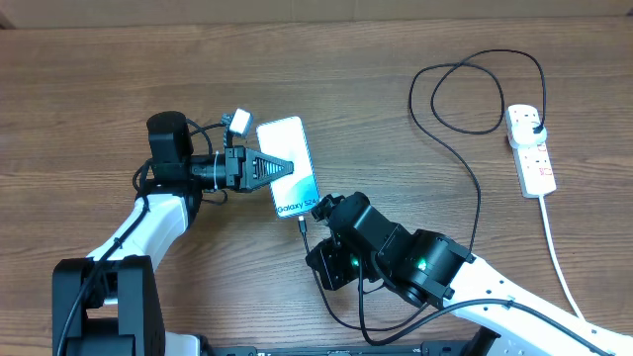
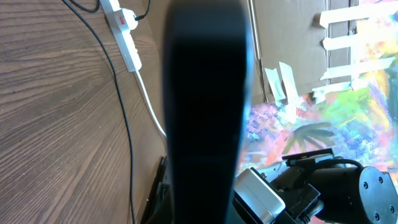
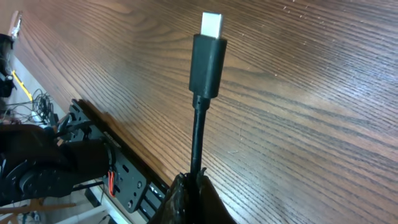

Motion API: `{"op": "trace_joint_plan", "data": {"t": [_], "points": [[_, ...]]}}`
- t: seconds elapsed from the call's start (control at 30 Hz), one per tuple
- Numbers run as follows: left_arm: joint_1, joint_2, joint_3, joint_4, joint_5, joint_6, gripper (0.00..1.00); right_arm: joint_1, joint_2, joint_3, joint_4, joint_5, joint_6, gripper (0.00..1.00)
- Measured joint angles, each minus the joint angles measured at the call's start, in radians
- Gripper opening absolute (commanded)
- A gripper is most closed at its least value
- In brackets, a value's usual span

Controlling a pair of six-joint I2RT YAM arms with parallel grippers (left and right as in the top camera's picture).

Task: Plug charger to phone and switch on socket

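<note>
The phone (image 1: pixel 300 188), its teal screen reading "Galaxy S24+", is held off the table in my left gripper (image 1: pixel 285 165), which is shut on its left long edge. In the left wrist view the phone (image 2: pixel 205 106) is a dark blur filling the middle. My right gripper (image 1: pixel 318 220) is shut on the black charger cable just behind its connector (image 1: pixel 302 226), which sits close to the phone's near short edge. In the right wrist view the connector (image 3: pixel 208 59) points up from the shut fingers (image 3: pixel 196 186), silver tip bare. The white socket strip (image 1: pixel 531 148) lies at the far right with the charger plug (image 1: pixel 535 126) in it.
The black charger cable (image 1: pixel 465 163) loops from the strip across the table to my right arm. The strip's thick white cord (image 1: pixel 557 252) runs toward the front right edge. The strip (image 2: pixel 123 31) and cable (image 2: pixel 121 112) also show in the left wrist view.
</note>
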State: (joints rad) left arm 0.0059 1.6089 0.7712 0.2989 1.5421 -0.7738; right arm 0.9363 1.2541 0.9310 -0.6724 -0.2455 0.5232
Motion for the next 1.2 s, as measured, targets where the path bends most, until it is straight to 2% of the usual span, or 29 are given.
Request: {"op": "trace_joint_plan", "data": {"t": [1.2], "points": [[0.0, 0.0, 0.0, 0.0, 0.0, 0.019, 0.04, -0.012, 0.0, 0.0, 0.006, -0.02, -0.002, 0.04]]}}
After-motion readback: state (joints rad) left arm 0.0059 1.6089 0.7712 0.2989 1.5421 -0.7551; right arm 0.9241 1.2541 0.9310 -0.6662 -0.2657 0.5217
